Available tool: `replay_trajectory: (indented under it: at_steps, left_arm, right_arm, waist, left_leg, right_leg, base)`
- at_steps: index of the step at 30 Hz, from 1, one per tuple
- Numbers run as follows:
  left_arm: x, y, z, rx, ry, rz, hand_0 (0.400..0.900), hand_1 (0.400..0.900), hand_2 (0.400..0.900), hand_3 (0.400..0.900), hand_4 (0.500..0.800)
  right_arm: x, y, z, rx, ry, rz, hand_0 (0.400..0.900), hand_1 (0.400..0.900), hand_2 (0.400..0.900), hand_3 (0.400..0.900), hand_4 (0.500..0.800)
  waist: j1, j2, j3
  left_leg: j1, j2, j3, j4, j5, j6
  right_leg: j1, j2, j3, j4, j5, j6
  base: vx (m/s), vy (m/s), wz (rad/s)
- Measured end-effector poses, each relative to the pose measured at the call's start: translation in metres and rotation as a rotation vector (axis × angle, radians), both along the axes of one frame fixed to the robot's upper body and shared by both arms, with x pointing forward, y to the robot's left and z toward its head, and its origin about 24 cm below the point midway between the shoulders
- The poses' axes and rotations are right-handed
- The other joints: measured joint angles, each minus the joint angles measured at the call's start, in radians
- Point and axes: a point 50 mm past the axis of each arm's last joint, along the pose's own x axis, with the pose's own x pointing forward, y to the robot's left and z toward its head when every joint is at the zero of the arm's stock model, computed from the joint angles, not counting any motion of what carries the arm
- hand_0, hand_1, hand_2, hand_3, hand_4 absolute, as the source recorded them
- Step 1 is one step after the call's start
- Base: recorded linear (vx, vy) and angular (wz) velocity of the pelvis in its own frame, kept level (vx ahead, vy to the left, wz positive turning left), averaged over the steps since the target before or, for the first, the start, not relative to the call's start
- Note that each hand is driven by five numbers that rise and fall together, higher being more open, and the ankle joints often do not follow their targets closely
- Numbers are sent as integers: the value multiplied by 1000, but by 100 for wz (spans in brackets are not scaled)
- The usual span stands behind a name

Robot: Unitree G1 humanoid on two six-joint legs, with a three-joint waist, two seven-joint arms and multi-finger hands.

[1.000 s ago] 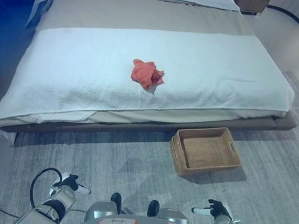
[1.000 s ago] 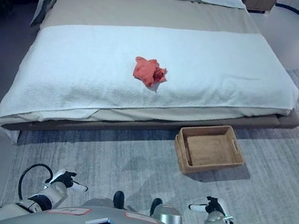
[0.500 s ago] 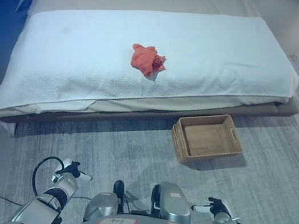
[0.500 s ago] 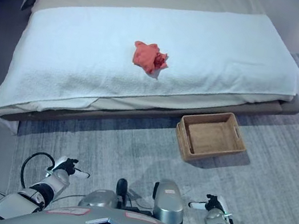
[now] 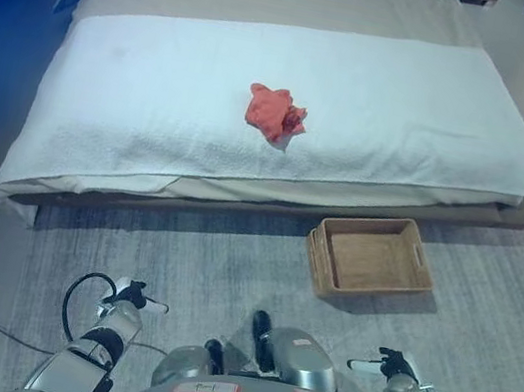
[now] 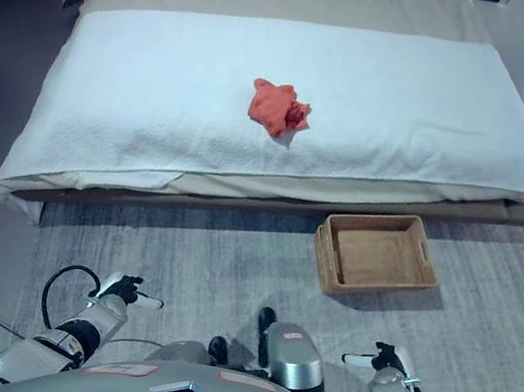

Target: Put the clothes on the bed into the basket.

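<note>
Red garment on bed, well apart from both hands' relaxed fingers.

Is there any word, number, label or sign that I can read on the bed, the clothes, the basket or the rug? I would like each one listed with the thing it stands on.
None: no readable text shows on the bed, the red clothes, the basket or the rug.
</note>
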Motion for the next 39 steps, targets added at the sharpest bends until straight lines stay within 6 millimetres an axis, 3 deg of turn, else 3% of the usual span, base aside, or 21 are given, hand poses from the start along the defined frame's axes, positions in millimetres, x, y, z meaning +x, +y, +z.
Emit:
replay_trajectory:
  at_steps: [1,2,4,6,7,9,10,13,14,15,17,20,22,24,26,29,31,35,36,37,39]
  left_arm:
    - [3,-1,1,1,-8,-5,900,900,900,900,800]
    - [8,-12,0,-21,-22,-34,900,900,900,900,800]
    - [17,-19,2,-33,-43,-61,900,900,900,900,800]
    - [17,-18,2,-26,-43,-67,900,900,900,900,800]
    - [19,-15,4,-20,-55,-70,900,900,900,900,800]
    - [16,-8,4,-2,-50,-49,900,900,900,900,800]
    - [15,-3,5,9,-46,-39,900,900,900,900,800]
    - [7,10,5,41,-22,0,900,900,900,900,800]
    - [-1,11,3,41,-1,14,900,900,900,900,800]
    - [-10,11,0,41,25,23,900,900,900,900,800]
    - [-28,12,-6,43,80,44,900,900,900,900,800]
    - [-26,15,-4,54,75,44,900,900,900,900,800]
    - [-14,19,1,70,44,13,900,900,900,900,800]
    - [4,19,7,77,-4,-7,900,900,900,900,800]
    - [29,16,16,83,-71,-29,900,900,900,900,800]
    - [50,15,25,85,-127,-35,900,900,900,900,800]
    - [50,12,24,76,-129,-32,900,900,900,900,800]
    - [27,2,11,42,-81,-34,900,900,900,900,800]
    - [24,-3,8,31,-70,-37,900,900,900,900,800]
    - [21,-8,6,22,-59,-41,900,900,900,900,800]
    - [20,-10,5,17,-62,-39,900,900,900,900,800]
  right_arm:
    - [-2,-4,1,-8,1,-3,900,900,900,900,800]
    - [0,-13,5,-34,-13,-15,900,900,900,900,800]
    - [7,-18,8,-43,-29,-30,900,900,900,900,800]
    - [13,-15,9,-33,-52,-36,900,900,900,900,800]
    - [22,-12,10,-25,-74,-35,900,900,900,900,800]
    - [39,-10,15,-23,-131,-20,900,900,900,900,800]
    - [44,-8,15,-16,-152,-18,900,900,900,900,800]
    - [60,-9,21,-25,-192,-25,900,900,900,900,800]
    - [64,-10,23,-28,-199,-26,900,900,900,900,800]
    - [63,-11,23,-30,-197,-26,900,900,900,900,800]
    - [58,-12,22,-34,-184,-27,900,900,900,900,800]
    - [54,-8,19,-24,-173,-21,900,900,900,900,800]
    - [55,-5,19,-12,-186,-14,900,900,900,900,800]
    - [55,-4,19,-7,-192,-11,900,900,900,900,800]
    - [62,-1,21,3,-223,1,900,900,900,900,800]
    - [72,5,25,19,-260,25,900,900,900,900,800]
    - [77,9,27,3,-268,88,900,900,900,900,800]
    - [76,9,28,-42,-248,182,900,900,900,900,800]
    - [75,6,29,-53,-247,190,900,900,900,900,800]
    - [73,2,30,-70,-245,198,900,900,900,900,800]
    - [80,-1,35,-108,-258,237,900,900,900,900,800]
  waist:
    - [11,-26,-3]
    - [16,24,-1]
    - [40,49,24]
    - [60,42,27]
    - [72,17,37]
    - [94,-3,47]
    - [101,-12,45]
    - [115,-15,76]
    - [132,-10,85]
    - [141,-6,88]
    - [169,8,69]
    - [158,16,59]
    - [143,-5,55]
    - [116,-15,53]
    - [101,15,67]
    - [80,21,70]
    - [80,4,65]
    - [56,-27,25]
    - [55,-16,12]
    - [56,-15,2]
    - [58,-27,26]
  left_leg:
    - [-75,-19,16,178,-16,-38]
    - [-194,10,-5,412,-13,-55]
    - [-317,36,0,655,37,13]
    - [-364,29,-3,651,51,32]
    - [-359,20,6,504,56,46]
    - [-358,22,23,293,76,60]
    - [-329,23,23,66,91,62]
    - [-257,44,-14,-409,229,51]
    - [-249,54,-9,-403,260,52]
    - [-225,56,-16,-376,275,71]
    - [-163,56,-8,-324,287,93]
    - [-89,56,79,-352,350,122]
    - [-16,11,118,-408,353,175]
    - [16,-35,125,-414,322,230]
    - [27,-29,121,-404,305,247]
    - [45,-31,119,-404,273,229]
    - [78,-42,133,-414,232,218]
    - [133,-66,76,-414,168,196]
    - [139,-53,52,-411,150,189]
    - [145,-45,37,-380,149,157]
    - [-12,-30,41,42,56,11]
  right_leg:
    - [20,-20,-18,-5,50,-112]
    - [21,11,-29,19,-27,-91]
    - [66,21,-54,-6,-6,-152]
    - [116,22,-44,-9,-36,-193]
    - [121,7,-15,-14,-36,-203]
    - [133,-3,3,-27,-46,-164]
    - [150,-2,28,-62,-37,-141]
    - [222,11,84,-136,-12,-95]
    - [245,15,105,-136,-1,-106]
    - [286,12,149,-141,-24,-82]
    - [308,6,218,-77,-99,-108]
    - [147,6,159,350,-167,-28]
    - [-3,-67,94,676,-189,18]
    - [-65,-153,64,732,-196,20]
    - [-99,-165,48,537,-194,25]
    - [-89,-163,24,67,-124,90]
    - [-91,-152,-10,-155,-13,120]
    - [-77,-152,-34,-131,46,105]
    - [-76,-140,-30,-117,71,80]
    - [-59,-135,-34,-116,103,81]
    - [-14,-130,-39,-100,147,18]
  base:
    - [292,-234,20]
    - [332,-215,11]
    - [364,-150,-7]
    - [323,-38,-24]
    - [480,30,-38]
    - [648,122,-57]
    - [614,184,-72]
    - [674,221,-114]
    - [705,269,-128]
    - [615,265,-97]
    - [514,265,-80]
    - [395,249,-33]
    - [387,212,-10]
    - [383,131,7]
    - [421,36,8]
    - [473,-48,5]
    - [478,-95,13]
    - [487,-162,62]
    - [480,-210,54]
    - [405,-239,22]
    - [225,-211,-4]
